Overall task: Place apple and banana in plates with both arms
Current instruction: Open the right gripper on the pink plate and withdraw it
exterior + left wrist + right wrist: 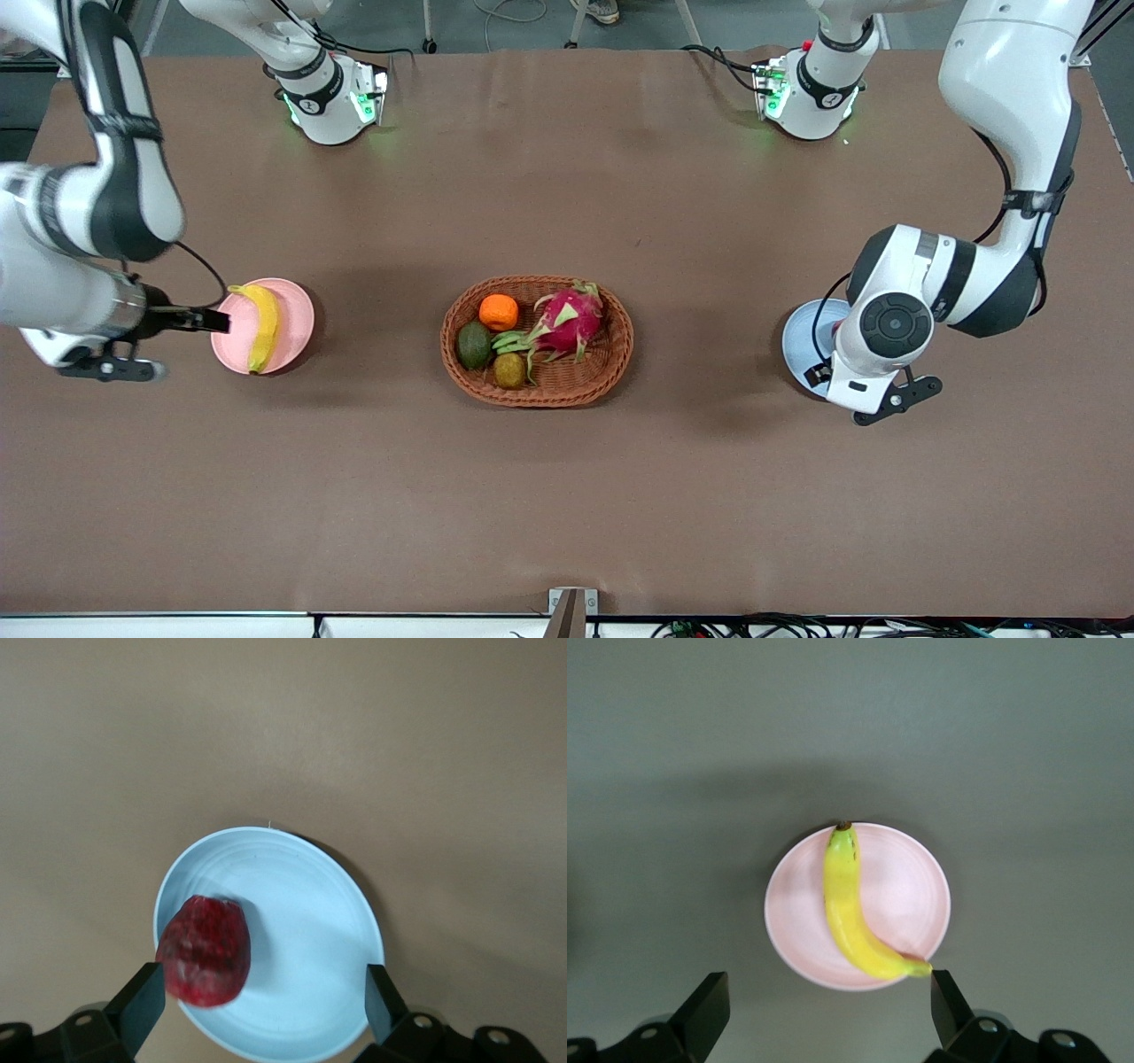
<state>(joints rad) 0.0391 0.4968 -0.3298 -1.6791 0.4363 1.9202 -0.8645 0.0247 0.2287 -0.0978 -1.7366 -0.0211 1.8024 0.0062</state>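
Banana [855, 917] yellow, curved, on pink plate [921, 895] | apple [205, 950] dark red

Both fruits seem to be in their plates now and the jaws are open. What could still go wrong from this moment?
1. The apple sits near the rim of the blue plate, well below the left gripper; a sideways move lower down might nudge it off.
2. The banana spans the whole pink plate, its end at the rim well below the right gripper. Lifting straight up seems safest for both.
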